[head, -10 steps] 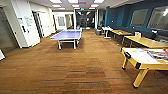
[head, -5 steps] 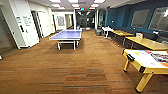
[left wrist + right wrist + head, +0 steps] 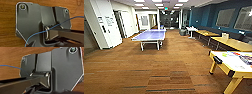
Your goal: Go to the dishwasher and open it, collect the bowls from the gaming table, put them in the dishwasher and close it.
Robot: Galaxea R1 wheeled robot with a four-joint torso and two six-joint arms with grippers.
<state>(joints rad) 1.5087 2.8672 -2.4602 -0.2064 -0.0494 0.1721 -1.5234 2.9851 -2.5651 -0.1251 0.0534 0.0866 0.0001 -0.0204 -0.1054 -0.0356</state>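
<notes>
The gaming table stands at the right edge of the head view, with yellow legs, a white top with colourful graphics and a black end slot facing me. I make out no bowl on the part of its top that I see. The dishwasher and the bowls are out of view. Both wrist views look down on brown carpet past the robot's own dark plate and bar, with a thin blue cable across them.
A blue table-tennis table stands ahead at mid-room. Long wooden benches or tables line the dark blue right wall. A white wall with doors runs along the left. Wide brown carpet lies between me and them.
The whole head picture has shifted slightly as the camera moves; the gaming table now sits a little lower and nearer at the right edge. Nothing in the room has moved itself.
</notes>
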